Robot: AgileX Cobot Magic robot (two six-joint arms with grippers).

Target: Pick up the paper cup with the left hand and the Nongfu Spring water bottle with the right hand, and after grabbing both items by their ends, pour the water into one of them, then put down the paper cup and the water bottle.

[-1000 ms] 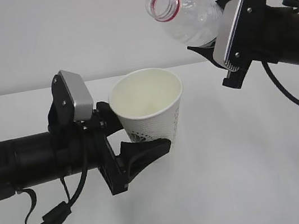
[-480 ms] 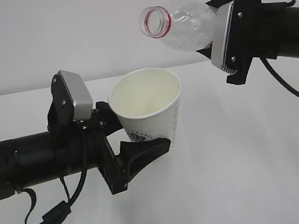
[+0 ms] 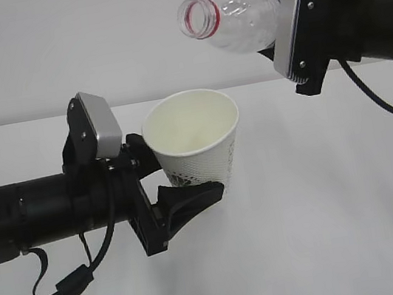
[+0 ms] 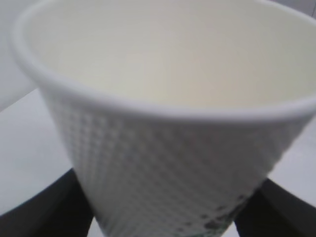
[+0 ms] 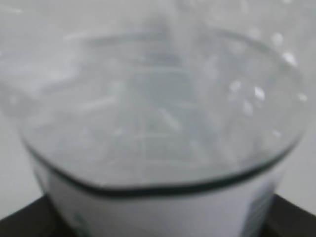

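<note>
— Lifts the right hand (image 3: pixel 272 22) higher than a second back and lays the Nongfu Spring water bottle (image 3: pixel 240 21) flatter, nearly level, neck pointing left.

— And on the other side?

— Holds the left hand (image 3: pixel 182 174) exactly where it was. No shift in arm or load.

— Claws?

— Right one clamped around the bottle's lower body, near the label end; fills the right wrist view with clear ribbed plastic and the label's edge. Left one spread fairly wide but closed on the paper cup (image 3: pixel 194 129), one finger on each side of its lower wall.

— Where does that put the two things?

— Both in the air, off the tabletop (image 3: pixel 340 207). Keeps the cup upright above the tabletop's middle, mouth open to the top. Hangs the bottle well above it and to the right, with the uncapped mouth and red neck ring (image 3: pixel 198 18) roughly over the cup's right rim.

— Pouring yet?

— Shows no stream between mouth and cup. Cannot tell whether any water lies in the cup's cream bottom; too soft in the left wrist view.

— Meaning for the task?

— Looks like both grasps done, with the tilt at or near the pouring step. Probably needs the mouth lower and closer above the cup to avoid splashing past the rim. Leaves setting both down for afterwards.
</note>
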